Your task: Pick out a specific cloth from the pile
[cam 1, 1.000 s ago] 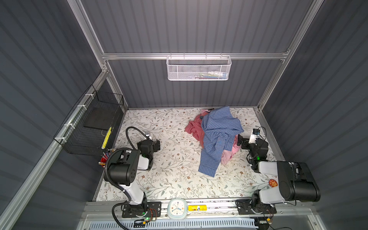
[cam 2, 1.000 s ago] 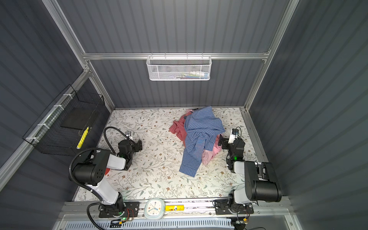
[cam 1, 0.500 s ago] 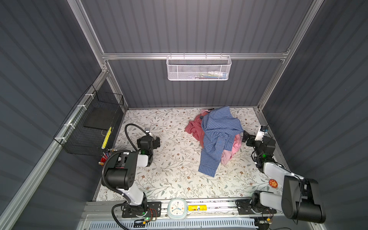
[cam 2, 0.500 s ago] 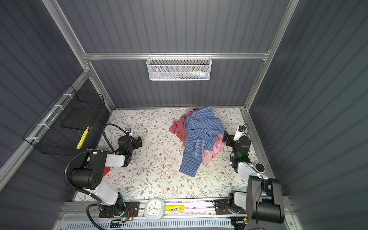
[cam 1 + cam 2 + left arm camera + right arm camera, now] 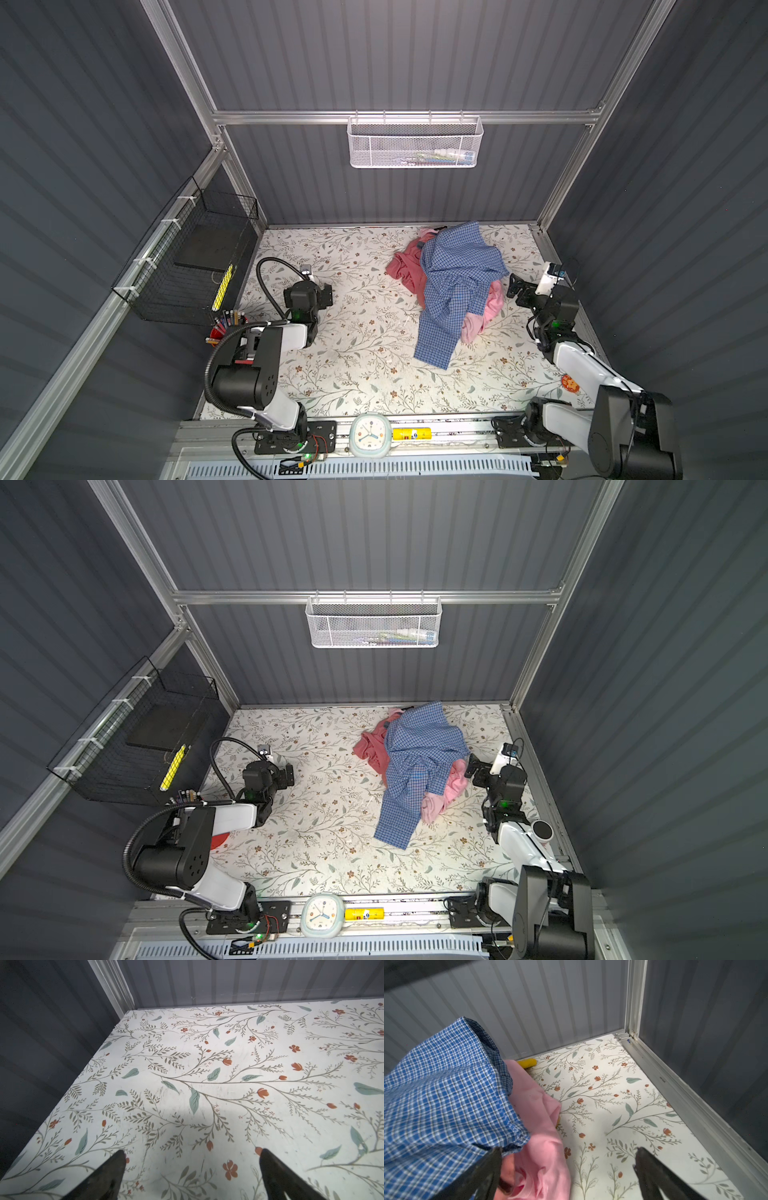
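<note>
The cloth [image 5: 405,270] — one salmon piece, one light-pink piece — lies partly under one checked shirt [image 5: 457,266]; left gripper [image 5: 192,1151], right gripper [image 5: 568,1149] gape empty.

Cannot see most of the cloth [image 5: 403,272], buried under the checked shirt [image 5: 457,274]. Cannot make out the white mesh basket's [image 5: 415,145] contents. Glimpse only a yellow piece's [image 5: 527,1062] tip behind the light-pink cloth [image 5: 537,1122]. Lose the right claw [image 5: 568,1153] past its fingertips at the wrist view's edge.

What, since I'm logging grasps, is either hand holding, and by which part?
Nothing. The left hand is open over the table; the right hand is open beside the pile, gripping nothing.
</note>
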`<state>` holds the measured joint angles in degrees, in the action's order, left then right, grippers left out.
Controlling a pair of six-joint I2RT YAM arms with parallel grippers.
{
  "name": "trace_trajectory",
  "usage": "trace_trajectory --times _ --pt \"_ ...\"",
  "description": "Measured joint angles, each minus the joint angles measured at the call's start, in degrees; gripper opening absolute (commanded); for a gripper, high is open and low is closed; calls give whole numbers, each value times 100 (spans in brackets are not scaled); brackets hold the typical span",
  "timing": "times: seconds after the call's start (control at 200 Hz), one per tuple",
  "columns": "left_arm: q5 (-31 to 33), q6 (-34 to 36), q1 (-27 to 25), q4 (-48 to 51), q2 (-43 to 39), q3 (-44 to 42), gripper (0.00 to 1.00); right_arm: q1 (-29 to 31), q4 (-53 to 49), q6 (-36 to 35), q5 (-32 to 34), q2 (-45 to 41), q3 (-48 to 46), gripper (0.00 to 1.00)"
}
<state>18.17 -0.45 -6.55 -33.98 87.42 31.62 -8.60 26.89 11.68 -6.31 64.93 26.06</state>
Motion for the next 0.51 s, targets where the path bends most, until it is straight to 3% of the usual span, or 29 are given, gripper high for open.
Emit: trace_trajectory --times 0.31,0.505 --pt "-245 -713 0 1327 -994 850 100 151 -2184 122 -490 -437 2380 93" --pt "-590 -1108 0 2065 -1034 852 100 1027 -3521 -179 -367 -166 3818 91"
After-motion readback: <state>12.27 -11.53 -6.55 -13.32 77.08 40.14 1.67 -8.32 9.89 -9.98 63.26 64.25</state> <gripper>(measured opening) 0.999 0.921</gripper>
